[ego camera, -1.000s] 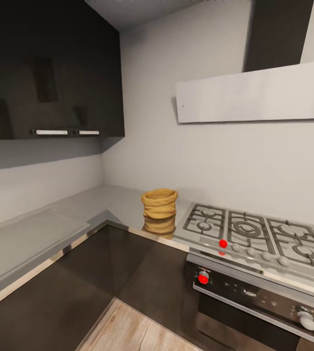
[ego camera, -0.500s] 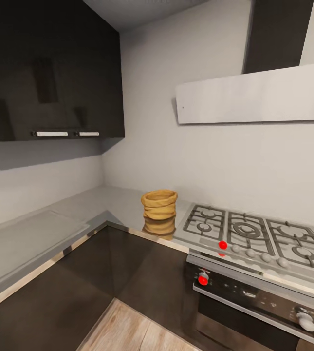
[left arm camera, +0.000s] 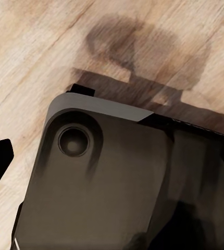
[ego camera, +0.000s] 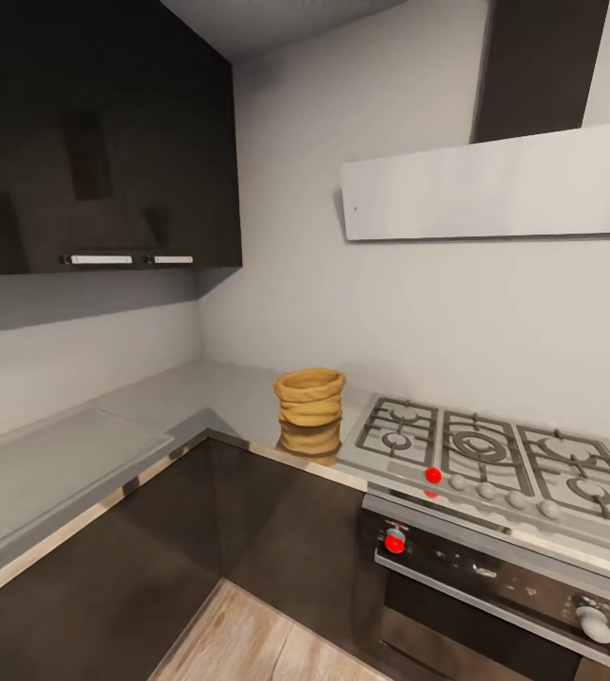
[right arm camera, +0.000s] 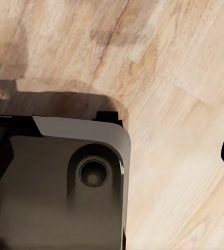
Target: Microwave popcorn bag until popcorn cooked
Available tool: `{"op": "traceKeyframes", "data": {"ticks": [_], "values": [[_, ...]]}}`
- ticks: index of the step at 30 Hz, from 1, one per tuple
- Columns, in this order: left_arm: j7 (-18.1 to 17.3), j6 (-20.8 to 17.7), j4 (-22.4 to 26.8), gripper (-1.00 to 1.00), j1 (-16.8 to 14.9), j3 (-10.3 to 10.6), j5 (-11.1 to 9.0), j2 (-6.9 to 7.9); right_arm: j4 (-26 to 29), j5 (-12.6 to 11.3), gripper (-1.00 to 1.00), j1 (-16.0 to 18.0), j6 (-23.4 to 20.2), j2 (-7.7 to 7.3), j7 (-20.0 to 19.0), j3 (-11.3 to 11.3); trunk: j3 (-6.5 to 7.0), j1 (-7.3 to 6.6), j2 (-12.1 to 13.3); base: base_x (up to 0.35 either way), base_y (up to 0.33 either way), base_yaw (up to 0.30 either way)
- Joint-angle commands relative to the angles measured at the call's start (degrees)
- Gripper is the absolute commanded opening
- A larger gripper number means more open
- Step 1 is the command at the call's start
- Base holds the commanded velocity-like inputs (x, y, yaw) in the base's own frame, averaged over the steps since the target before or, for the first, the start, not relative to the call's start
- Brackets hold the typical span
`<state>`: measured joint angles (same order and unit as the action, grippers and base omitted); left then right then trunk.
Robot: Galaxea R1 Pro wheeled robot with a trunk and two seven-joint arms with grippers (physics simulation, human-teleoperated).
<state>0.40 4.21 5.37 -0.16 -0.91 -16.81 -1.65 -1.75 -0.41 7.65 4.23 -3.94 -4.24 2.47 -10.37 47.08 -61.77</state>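
Pincer states I cannot tell: both wrist cameras give me the wood floor (left arm camera: 34, 57) and the robot's dark base (right arm camera: 54, 187). From the head camera, the popcorn bag (ego camera: 309, 396) stands upright on the bench (ego camera: 182, 392), at nine o'clock of the gas hob (ego camera: 494, 454).

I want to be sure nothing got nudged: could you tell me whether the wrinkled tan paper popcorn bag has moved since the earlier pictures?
No. The popcorn bag stands at the same spot on the grey steel countertop, just left of the gas hob.
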Motion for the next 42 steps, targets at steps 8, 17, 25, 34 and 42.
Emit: {"op": "traceKeyframes", "data": {"ticks": [8,17,25,34,42], "values": [[0.04,0.09,-0.24,1.00,-0.02,-0.12,-0.24,-0.01,0.47,2.63,1.00,0.08,0.67,-0.10,-0.33,0.75,-0.07,0.01,-0.05,0.000,0.000,0.000],[0.04,0.10,-0.27,1.00,-0.02,-0.10,-0.24,-0.04,22.43,9.52,1.00,0.08,-9.84,-0.01,-1.45,0.73,-0.07,0.01,-0.05,0.000,0.000,0.000],[0.04,0.10,-0.27,1.00,-0.02,-0.06,0.02,-0.05,61.93,14.12,1.00,-0.11,-45.37,-0.12,-11.86,10.60,-0.07,0.01,-0.05,0.000,0.000,0.000],[0.04,0.09,-0.27,1.00,-0.02,0.03,0.29,-0.10,63.37,13.98,1.00,10.84,-58.71,6.72,-16.21,14.62,-0.07,0.01,-0.05,0.000,0.000,0.000],[0.04,0.14,-0.27,1.00,-0.02,0.03,0.29,-0.10,63.18,14.08,1.00,23.24,-64.23,13.94,-16.90,14.67,-0.07,0.01,-0.05,0.000,0.000,0.000]]}}
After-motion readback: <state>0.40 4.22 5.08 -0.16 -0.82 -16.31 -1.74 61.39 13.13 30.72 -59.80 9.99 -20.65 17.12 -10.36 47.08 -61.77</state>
